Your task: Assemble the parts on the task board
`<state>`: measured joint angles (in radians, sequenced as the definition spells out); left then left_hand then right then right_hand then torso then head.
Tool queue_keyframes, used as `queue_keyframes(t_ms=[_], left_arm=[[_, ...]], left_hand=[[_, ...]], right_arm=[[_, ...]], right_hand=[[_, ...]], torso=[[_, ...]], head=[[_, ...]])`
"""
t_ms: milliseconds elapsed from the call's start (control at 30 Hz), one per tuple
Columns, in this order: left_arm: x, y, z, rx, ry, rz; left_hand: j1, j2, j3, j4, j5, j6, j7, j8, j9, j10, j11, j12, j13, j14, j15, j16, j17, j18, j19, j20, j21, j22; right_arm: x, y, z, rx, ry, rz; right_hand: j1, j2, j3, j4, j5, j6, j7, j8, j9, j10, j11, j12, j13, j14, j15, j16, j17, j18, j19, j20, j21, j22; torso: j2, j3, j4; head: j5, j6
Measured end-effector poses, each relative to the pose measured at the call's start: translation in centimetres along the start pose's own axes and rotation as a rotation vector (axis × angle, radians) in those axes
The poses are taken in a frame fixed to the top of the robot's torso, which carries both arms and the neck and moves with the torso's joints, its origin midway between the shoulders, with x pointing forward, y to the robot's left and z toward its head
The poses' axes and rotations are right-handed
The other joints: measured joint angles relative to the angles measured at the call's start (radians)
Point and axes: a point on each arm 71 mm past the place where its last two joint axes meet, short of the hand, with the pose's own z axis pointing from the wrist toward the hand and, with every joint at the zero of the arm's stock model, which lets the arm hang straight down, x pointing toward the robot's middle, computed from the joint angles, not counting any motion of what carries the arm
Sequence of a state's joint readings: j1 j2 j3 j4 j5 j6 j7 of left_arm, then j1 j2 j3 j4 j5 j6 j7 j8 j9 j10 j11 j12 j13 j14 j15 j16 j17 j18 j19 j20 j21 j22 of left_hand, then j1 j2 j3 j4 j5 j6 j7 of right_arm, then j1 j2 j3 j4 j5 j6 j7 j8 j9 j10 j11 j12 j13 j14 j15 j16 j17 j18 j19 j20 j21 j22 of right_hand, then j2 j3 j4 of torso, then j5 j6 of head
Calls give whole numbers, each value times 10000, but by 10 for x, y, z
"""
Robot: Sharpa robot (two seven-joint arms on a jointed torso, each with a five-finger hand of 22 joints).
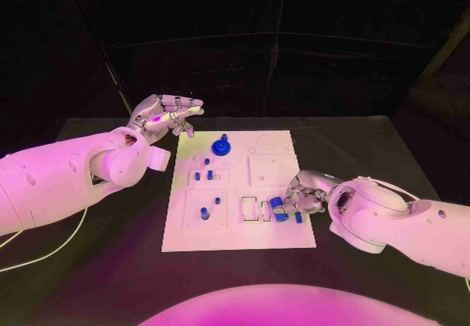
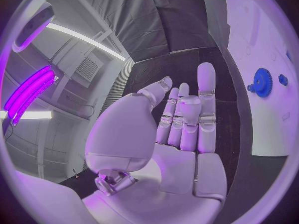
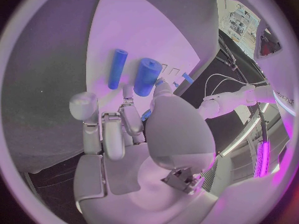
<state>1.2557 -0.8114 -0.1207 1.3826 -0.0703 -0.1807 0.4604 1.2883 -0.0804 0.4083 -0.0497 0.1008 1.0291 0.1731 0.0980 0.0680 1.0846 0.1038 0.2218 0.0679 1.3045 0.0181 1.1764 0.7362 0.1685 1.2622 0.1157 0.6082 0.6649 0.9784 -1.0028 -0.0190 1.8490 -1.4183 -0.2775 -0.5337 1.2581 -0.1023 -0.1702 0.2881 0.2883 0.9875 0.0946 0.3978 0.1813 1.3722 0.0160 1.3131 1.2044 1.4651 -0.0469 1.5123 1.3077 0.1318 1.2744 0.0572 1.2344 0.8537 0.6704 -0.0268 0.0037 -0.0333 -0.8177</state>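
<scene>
- Carrying everything: wide black bench [image 1: 392, 170].
- Lying flat mid-bench: white rectangular task board [image 1: 279, 146], long side running away from the robot.
- Reaching in from either side: two white arms.
- Hovering off the board's far left corner: silver left robot hand [image 1: 168, 115], fingers apart and lightly bent, gripping nothing; seen in the left wrist view [image 2: 181, 129] with fingers held out above the dark bench.
- Resting over the board's near right part: silver right robot hand [image 1: 305, 197], fingertips lying against a short blue cylinder part; cannot tell whether clamping it or merely touching it.
- Standing on the far part of the board: blue toothed gear part [image 1: 221, 145], also showing in the left wrist view [image 2: 261, 82].
- Lying just at the right fingertips: that short blue cylinder part [image 3: 147, 76], with a thinner blue rod part [image 3: 116, 68] just beside it.
- Standing in the board's left-hand recesses: several small blue peg parts [image 1: 204, 213].
</scene>
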Motion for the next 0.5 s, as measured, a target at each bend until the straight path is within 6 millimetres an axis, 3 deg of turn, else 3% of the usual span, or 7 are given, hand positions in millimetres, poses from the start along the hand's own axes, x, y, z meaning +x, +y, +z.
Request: queue_keyframes(t_ms=[500], left_arm=[[-1, 0, -1, -22, -16, -1]], left_hand=[[0, 0, 0, 0, 0, 0, 0, 0, 0, 0, 0, 0, 0, 0, 0, 0, 0, 0, 0, 0, 0, 1]], right_arm=[[9, 8, 8, -194, -4, -426]], right_hand=[[69, 69, -4, 2, -1, 4, -63, 196, 185, 0, 0, -2, 25, 37, -36, 39, -1, 0, 21, -21, 39, 100]], torso=[[-13, -1, 7]], head=[[37, -12]])
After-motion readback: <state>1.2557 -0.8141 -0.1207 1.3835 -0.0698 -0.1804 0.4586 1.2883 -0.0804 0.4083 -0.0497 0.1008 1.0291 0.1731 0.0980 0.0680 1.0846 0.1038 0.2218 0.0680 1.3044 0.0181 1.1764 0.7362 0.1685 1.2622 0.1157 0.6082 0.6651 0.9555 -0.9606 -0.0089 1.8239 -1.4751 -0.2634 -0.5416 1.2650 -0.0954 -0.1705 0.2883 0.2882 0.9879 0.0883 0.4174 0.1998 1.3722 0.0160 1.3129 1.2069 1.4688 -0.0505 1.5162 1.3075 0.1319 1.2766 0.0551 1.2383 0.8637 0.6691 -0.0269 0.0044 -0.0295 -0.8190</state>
